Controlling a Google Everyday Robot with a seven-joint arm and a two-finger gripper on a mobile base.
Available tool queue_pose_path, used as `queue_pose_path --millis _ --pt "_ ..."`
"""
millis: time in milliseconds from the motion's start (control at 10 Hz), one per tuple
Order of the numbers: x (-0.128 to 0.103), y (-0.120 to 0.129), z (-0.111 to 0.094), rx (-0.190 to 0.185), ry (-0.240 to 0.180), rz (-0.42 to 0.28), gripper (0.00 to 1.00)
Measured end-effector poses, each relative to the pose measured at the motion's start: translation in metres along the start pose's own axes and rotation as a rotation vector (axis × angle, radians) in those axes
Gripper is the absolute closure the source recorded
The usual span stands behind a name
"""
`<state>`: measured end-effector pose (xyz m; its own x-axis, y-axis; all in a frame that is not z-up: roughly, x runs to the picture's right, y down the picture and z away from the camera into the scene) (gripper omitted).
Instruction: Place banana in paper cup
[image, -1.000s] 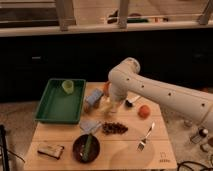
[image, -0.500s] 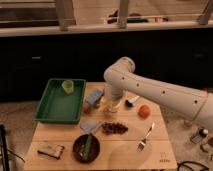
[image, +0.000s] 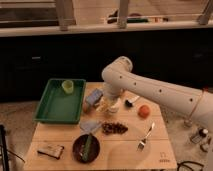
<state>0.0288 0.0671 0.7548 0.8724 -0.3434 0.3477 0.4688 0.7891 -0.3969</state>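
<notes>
Nearest the camera, at the front of the wooden worktop (image: 125, 155), sit a dark bowl (image: 85, 148) with a green stick-like vegetable in it, a small dark packet (image: 50, 150) to its left and a fork (image: 145, 137) to its right. A step further back lie a pile of dark brown bits (image: 114, 128) and a greyish wrapper (image: 90, 124), with an orange fruit (image: 144, 111) off to the right.

Behind these, about mid-worktop, the white arm (image: 150, 90) bends down so that the end effector (image: 107, 102) hangs right over the paper cup (image: 113, 107). Something pale yellow shows at that spot, which is probably the banana (image: 103, 105), at or just above the cup's mouth; the arm hides most of it. Whether the end effector is spread or clamped on the fruit cannot be told.

To the left stands the green tray (image: 55, 107) with a light green cup (image: 67, 86) at its far end.

Judging by this, the carry looks done and the arm is at the drop point. What seems left is letting the banana settle inside the cup and lifting away.
</notes>
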Motion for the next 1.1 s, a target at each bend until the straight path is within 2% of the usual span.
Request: queue_pose_path --millis 100,700,1000,1100 --pt "0.012 0.002 -0.002 0.005 0.004 -0.003 0.96" --pt "0.033 -0.004 0.002 0.012 -0.011 -0.006 0.95" --pt "0.041 -0.010 0.005 0.025 -0.019 0.005 0.71" --pt "0.046 -0.015 0.006 0.031 -0.022 0.012 0.58"
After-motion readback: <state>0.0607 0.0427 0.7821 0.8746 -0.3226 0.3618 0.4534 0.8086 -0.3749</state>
